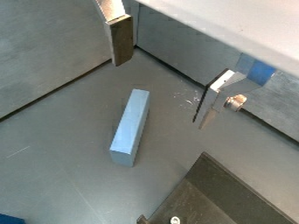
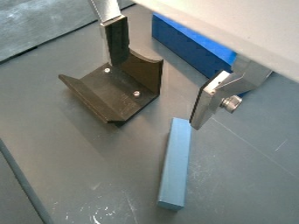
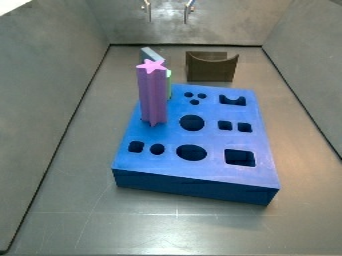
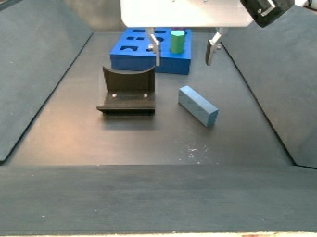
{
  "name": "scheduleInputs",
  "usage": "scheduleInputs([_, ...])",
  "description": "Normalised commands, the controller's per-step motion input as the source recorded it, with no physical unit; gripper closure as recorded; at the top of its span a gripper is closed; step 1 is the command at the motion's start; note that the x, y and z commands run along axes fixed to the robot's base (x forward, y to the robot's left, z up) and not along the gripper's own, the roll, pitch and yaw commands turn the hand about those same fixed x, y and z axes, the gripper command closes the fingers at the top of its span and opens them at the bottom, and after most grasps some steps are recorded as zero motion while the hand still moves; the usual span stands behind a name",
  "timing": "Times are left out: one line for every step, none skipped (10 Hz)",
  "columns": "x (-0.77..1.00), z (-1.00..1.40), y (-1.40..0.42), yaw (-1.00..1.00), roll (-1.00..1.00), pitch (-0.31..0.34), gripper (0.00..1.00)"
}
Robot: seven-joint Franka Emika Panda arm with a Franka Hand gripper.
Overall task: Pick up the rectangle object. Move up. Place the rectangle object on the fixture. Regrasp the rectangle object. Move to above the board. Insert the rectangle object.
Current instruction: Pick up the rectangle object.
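The rectangle object (image 1: 131,127), a slim light-blue bar, lies flat on the grey floor, seen in both wrist views (image 2: 176,163) and in a side view (image 4: 198,105). My gripper (image 1: 162,92) hangs open above the floor, with nothing between its fingers. The bar lies below and slightly off the gap between them. The dark fixture (image 2: 117,87) stands next to the bar, just by one finger (image 2: 114,44). The blue board (image 3: 201,140) with its many holes sits beyond the fixture (image 4: 126,93). In a side view the gripper (image 4: 183,56) hovers in front of the board (image 4: 139,51).
A purple star-topped prism (image 3: 152,90) stands upright in the board. Grey sloped walls (image 3: 74,100) enclose the floor on all sides. The white arm body (image 4: 180,13) hangs over the far end of the bin.
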Motion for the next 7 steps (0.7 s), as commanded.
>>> scheduleInputs([0.0, -0.04, 0.0, 0.0, -0.07, -0.066, 0.0])
scheduleInputs([0.0, -0.01, 0.0, 0.01, -0.03, -0.037, 0.0])
scheduleInputs([0.0, -0.09, -0.09, 0.01, -0.07, -0.054, 0.0])
scheduleInputs([0.0, 0.0, -0.03, 0.0, -0.02, 0.0, 0.0])
scheduleInputs([0.0, 0.0, -0.03, 0.0, 0.0, 0.0, 0.0])
scheduleInputs([-0.09, -0.25, -0.35, 0.27, -0.08, -0.089, 0.0])
scheduleInputs([-0.07, -0.3, -0.55, 0.54, -0.01, 0.0, 0.0])
